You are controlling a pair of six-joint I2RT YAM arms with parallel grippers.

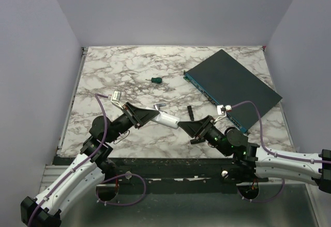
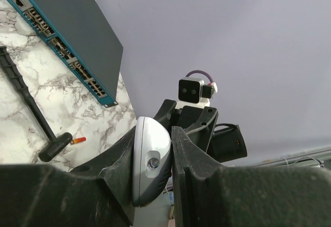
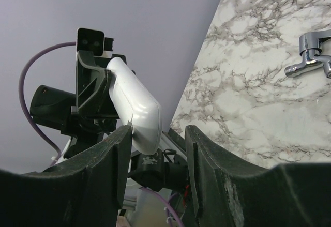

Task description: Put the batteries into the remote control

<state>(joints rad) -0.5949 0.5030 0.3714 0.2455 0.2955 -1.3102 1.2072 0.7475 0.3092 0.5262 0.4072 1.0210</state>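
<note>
The left fingers (image 2: pixel 189 154) clamp the remote control (image 2: pixel 151 160); the right fingers (image 3: pixel 111 160) stand apart, its other end against one.

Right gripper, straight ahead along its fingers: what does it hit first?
The remote control, clamped in the left gripper. Its rounded end sits at the right gripper's open fingertips, apparently against one finger; exact depth is unclear.

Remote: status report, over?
Left gripper shut on remote. Right gripper open, jaws around remote's free end. Battery on table by black tool, not loaded.
</note>
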